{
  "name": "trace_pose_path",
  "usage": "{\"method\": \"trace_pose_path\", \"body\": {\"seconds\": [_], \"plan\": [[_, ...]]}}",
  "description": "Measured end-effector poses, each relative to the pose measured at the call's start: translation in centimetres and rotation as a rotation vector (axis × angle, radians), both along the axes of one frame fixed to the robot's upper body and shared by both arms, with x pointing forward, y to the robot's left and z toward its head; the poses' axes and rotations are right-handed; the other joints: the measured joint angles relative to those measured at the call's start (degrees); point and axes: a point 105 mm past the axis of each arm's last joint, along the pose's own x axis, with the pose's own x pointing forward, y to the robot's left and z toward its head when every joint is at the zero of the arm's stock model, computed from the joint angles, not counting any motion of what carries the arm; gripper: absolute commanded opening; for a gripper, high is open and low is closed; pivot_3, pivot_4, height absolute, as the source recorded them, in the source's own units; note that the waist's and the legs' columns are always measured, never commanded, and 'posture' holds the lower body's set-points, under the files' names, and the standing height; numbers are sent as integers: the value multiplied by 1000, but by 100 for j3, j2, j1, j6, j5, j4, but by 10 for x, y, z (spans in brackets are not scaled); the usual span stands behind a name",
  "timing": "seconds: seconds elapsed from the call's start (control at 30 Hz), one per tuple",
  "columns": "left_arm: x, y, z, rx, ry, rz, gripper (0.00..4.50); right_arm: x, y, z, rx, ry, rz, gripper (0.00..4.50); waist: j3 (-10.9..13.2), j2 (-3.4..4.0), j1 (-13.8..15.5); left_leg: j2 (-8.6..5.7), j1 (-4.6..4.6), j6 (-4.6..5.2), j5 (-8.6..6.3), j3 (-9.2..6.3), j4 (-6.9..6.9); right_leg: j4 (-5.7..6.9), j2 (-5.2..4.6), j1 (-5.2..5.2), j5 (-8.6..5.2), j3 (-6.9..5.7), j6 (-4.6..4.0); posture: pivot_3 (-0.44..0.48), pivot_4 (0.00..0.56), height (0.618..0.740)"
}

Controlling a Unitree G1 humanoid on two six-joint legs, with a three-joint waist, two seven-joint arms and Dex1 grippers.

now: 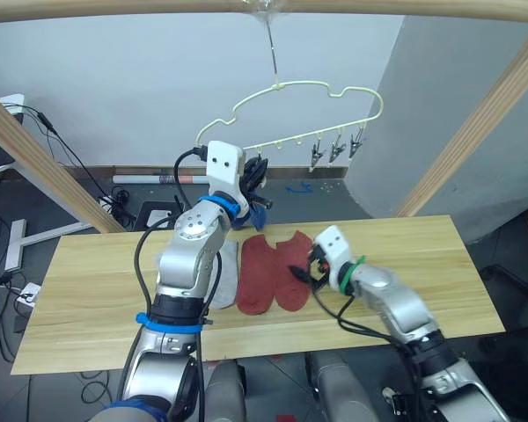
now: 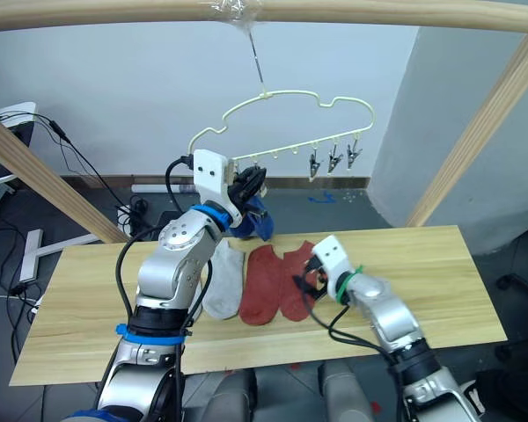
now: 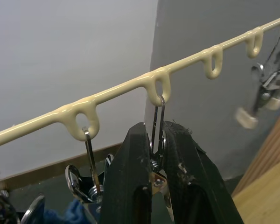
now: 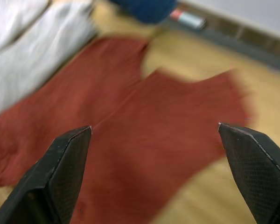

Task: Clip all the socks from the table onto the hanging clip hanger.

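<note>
overhead, left end effector point(image 3: 156, 154) pinches clip point(image 3: 157, 140).

Robot lab, wooden test frame point(image 1: 475, 141), floor cables point(image 1: 114, 207), grey backdrop point(image 1: 475, 53)

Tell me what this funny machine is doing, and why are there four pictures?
It is a robot with two arms. Two pictures come from cameras in its head, looking down; the other two come from a camera on each wrist. On the wooden table lie two red socks and two grey socks. Something blue hangs by the raised left gripper, which squeezes a metal clip on the yellow clip hanger. The right gripper is wide open over the red socks, holding nothing.
</note>
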Motion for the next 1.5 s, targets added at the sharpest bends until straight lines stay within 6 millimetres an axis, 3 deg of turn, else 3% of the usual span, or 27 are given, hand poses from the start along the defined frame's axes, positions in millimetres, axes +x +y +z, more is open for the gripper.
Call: {"method": "trace_pose_path", "body": {"seconds": [0.13, 0.23, 0.3, 0.7, 0.93, 1.07, 1.13, 1.23, 1.5], "plan": [[-4, 1, -1, -2, 10, 0, 134, 14, 9, 1, -16, -29, -21, 4500, 0, 0, 17, 0, 4, 0, 0, -3, -3, -1, 0, 3, 0, -3, 0, 16, 269, 740], [-7, 0, 0, -1, 11, 2, 134, 19, 2, -17, -113, -23, -36, 4500, 0, 0, 41, 0, 4, 0, 0, -2, -6, -5, 0, 5, -1, -3, -1, 16, 269, 740], [-7, 0, 0, 0, 13, 5, 134, 18, -2, -24, -168, -39, -15, 4119, -2, 1, 63, 0, 5, 0, -1, -1, -7, -7, 0, 6, -1, -1, -1, 24, 265, 740], [-7, -2, -3, -8, 42, -7, 134, -1, -10, -35, -228, -59, 102, 28, -3, 2, 157, -2, 62, -1, -1, -3, -2, -16, -1, 74, -20, -2, -31, 9, 260, 740], [-8, -1, -4, -59, 100, -50, 134, -26, -40, -38, -259, -9, 172, 28, -4, 0, 146, -4, 69, -1, -2, -3, -6, -18, -4, 79, -21, -3, -30, -7, 261, 740], [-9, 0, -4, -51, 99, -65, 134, -54, -48, -39, -293, 9, 328, 28, -3, 0, 120, -4, 67, -1, -2, 2, -5, -21, -5, 76, -22, 1, -30, -12, 261, 740], [-9, -1, -4, -54, 102, -72, 134, -58, -50, -34, -339, -36, 398, 28, -3, 0, 108, -4, 67, -1, -2, 1, -5, -21, -4, 75, -22, 0, -30, -22, 259, 740], [-9, -2, -4, -57, 105, -80, 134, -61, -49, -27, -332, -54, 435, 634, -3, 0, 104, -3, 69, -1, -2, 0, -5, -19, -4, 76, -23, -1, -32, -27, 258, 740], [-7, -2, -4, -55, 103, -80, 134, -62, -63, -9, -182, 18, 287, 3465, -3, -1, 115, -5, 63, -2, -3, 0, -6, -23, -6, 73, -24, -1, -32, -32, 255, 740]]}}
